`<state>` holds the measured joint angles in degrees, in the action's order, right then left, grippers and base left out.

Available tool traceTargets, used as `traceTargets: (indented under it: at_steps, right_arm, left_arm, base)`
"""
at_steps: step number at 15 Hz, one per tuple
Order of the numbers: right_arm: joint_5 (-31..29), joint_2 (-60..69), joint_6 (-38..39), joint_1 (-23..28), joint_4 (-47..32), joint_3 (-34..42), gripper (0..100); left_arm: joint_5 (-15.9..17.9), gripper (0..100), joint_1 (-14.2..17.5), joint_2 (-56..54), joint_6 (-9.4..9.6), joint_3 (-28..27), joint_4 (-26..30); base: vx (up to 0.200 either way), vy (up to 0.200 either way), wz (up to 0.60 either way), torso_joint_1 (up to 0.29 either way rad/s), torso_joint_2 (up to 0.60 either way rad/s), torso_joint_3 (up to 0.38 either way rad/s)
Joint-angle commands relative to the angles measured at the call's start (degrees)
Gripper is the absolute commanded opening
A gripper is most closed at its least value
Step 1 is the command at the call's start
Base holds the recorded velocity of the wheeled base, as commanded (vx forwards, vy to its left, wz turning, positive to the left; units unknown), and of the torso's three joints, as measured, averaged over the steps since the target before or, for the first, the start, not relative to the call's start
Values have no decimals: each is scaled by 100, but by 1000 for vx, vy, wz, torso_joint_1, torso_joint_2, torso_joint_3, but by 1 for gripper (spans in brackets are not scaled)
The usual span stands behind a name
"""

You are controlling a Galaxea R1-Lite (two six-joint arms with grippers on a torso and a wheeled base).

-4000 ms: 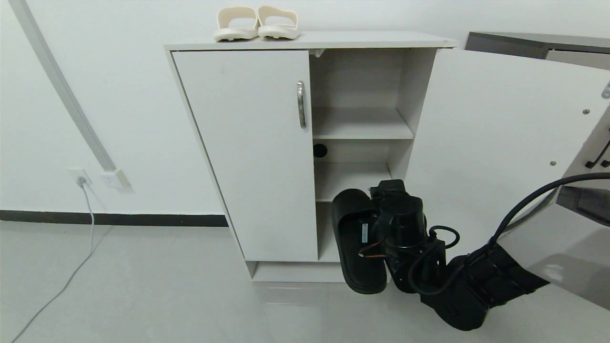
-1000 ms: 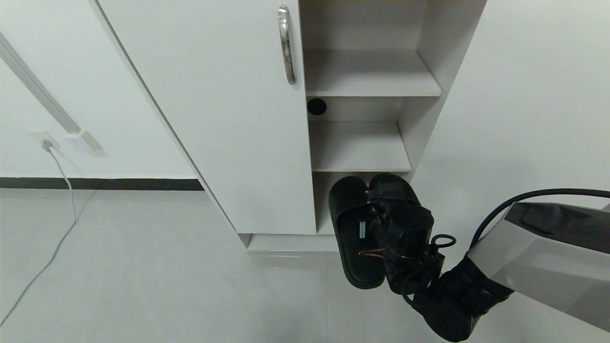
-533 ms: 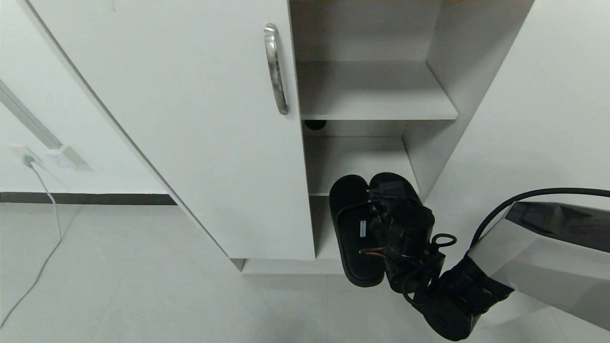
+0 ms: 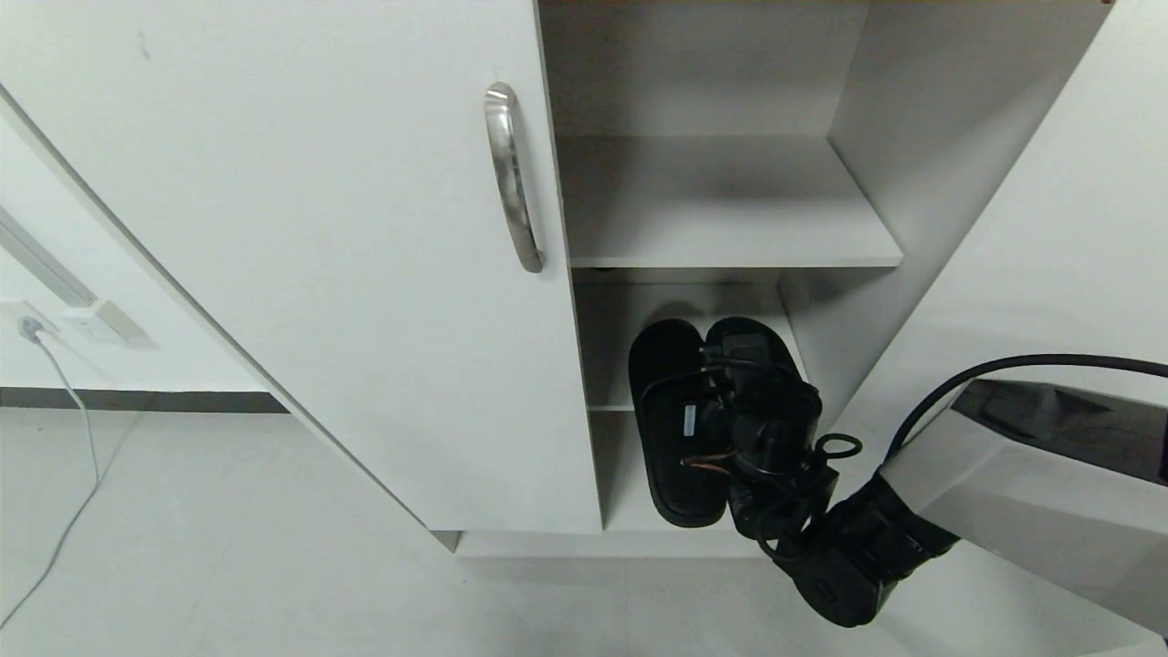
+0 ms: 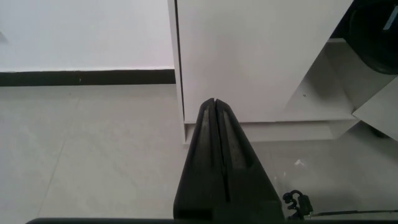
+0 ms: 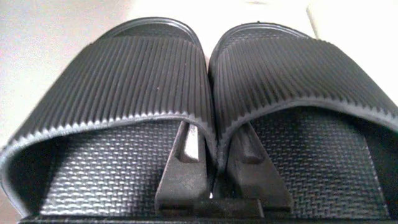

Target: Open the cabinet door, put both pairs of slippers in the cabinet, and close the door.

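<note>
A pair of black slippers (image 4: 680,438) hangs side by side with my right gripper (image 4: 730,411) shut on their inner edges; the toes point into the open right half of the white cabinet (image 4: 867,137), level with its lower shelf (image 4: 610,394). In the right wrist view the gripper (image 6: 214,163) pinches the inner edges of the slippers (image 6: 124,99) together. The cabinet's left door (image 4: 319,228) is closed, with a metal handle (image 4: 513,178). The right door (image 4: 1058,237) stands open beside my right arm. My left gripper (image 5: 214,109) is shut and empty, low above the floor, facing the cabinet's base (image 5: 261,130).
An upper shelf (image 4: 721,210) and the bottom compartment (image 4: 620,506) are bare. A wall socket (image 4: 27,327) with a grey cable (image 4: 68,520) sits to the left, above a black baseboard (image 4: 137,399). Tiled floor (image 4: 274,593) lies in front.
The head camera has come closer to the cabinet and the picture has shifted. My right gripper carried the black slippers forward, so their toes now overlap the lower shelf opening.
</note>
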<state>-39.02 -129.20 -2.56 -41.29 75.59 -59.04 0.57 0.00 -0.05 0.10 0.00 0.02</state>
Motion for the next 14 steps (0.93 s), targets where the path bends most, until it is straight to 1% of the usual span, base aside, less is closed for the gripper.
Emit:
traceTargets:
  at_steps: [1,3,6,8,11,14]
  right_arm:
    - [0,-326,1,174,-150,-389,0]
    - [9,-440,36,297,-555,-802,0]
    - [9,-633,36,367,-1135,-1620,0]
    - [9,-774,36,429,-1381,-2094,0]
    - [17,-1020,36,569,-2005,-3061,0]
    - [35,-1134,63,605,-2374,-3588,0]
  left_arm:
    - [4,0,0,5,-1,0,-2]
    - [4,0,0,5,-1,0,-2]
    - [4,0,0,5,-1,0,-2]
    - [4,0,0,5,-1,0,-2]
    - [4,0,0,14,-1,0,-2]
    - [4,0,0,5,-1,0,-2]
  base:
    - [0,0,0,0,0,0]
    - [0,0,0,0,0,0]
    - [0,0,0,0,0,0]
    - [0,0,0,0,0,0]
    - [0,0,0,0,0,0]
    - [0,0,0,0,0,0]
